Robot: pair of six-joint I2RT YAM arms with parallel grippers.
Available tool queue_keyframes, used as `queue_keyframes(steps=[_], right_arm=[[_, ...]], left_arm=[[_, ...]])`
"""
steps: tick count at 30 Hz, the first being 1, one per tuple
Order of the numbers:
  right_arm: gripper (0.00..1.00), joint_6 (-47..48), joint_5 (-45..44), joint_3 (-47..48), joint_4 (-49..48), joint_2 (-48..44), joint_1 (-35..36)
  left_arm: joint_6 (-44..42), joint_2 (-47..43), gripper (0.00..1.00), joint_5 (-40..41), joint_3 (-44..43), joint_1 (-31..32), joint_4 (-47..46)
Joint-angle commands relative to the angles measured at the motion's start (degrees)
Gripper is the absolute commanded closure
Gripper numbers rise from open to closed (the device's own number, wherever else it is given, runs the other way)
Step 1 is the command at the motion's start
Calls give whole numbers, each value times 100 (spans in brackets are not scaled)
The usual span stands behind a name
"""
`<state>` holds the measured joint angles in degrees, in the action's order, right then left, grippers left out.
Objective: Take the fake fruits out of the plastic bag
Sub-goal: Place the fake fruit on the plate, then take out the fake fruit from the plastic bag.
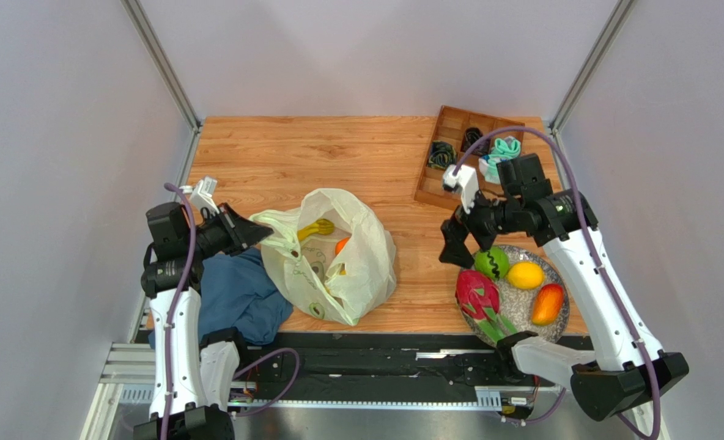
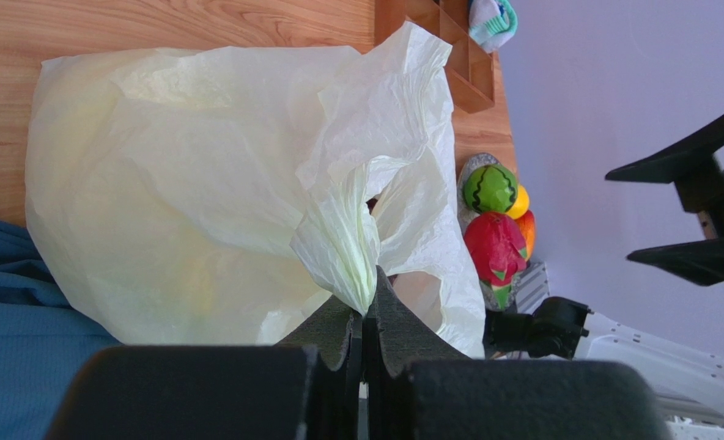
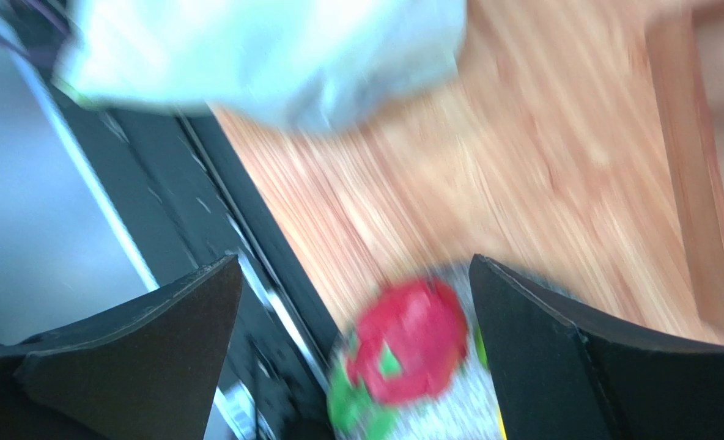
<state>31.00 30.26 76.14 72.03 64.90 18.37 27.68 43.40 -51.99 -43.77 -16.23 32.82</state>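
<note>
Four fake fruits [image 1: 525,275] lie on the plate [image 1: 570,323] at the tabletop's near right corner, banana [image 1: 318,227] and orange [image 1: 342,246] inside the plastic bag [image 1: 347,275] mid near edge; left hand [image 2: 367,321] pinched on its rim, right hand [image 1: 458,255] spread empty, retrieval under way, next likely reaching into the bag's mouth.

wooden table [image 1: 274,156] | on it: plastic bag [image 1: 366,266], blue cloth [image 1: 237,298], plate [image 1: 522,310], compartment tray [image 1: 433,183]

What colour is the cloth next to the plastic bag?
The cloth is blue; top external view.
</note>
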Motion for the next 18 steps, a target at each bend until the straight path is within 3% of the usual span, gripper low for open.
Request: queue_keyframes(steps=[1, 5, 7, 8, 11, 14, 18], right_arm=[[3, -1657, 1909, 708, -1382, 495, 157], [30, -2160, 1142, 1525, -2333, 1392, 1559], [36, -1959, 337, 2138, -2369, 2024, 2071], [47, -1801, 183, 2386, -2308, 2287, 2526], [61, -1203, -388, 2950, -2158, 3141, 3275], [66, -1096, -889, 3100, -2290, 3826, 3682], [68, -2009, -1232, 3065, -2763, 4372, 3814]], left_arm=[[-175, -226, 100, -84, -26, -47, 242], [-386, -332, 100, -5, -140, -38, 655], [-535, -349, 100, 74, -325, -38, 1031], [-727, -376, 100, 109, -421, -47, 1164], [-1062, -481, 100, 171, -799, -38, 1595], [-1273, -656, 100, 487, -1080, -38, 2034], [-1423, -798, 100, 892, -1493, -47, 2544]])
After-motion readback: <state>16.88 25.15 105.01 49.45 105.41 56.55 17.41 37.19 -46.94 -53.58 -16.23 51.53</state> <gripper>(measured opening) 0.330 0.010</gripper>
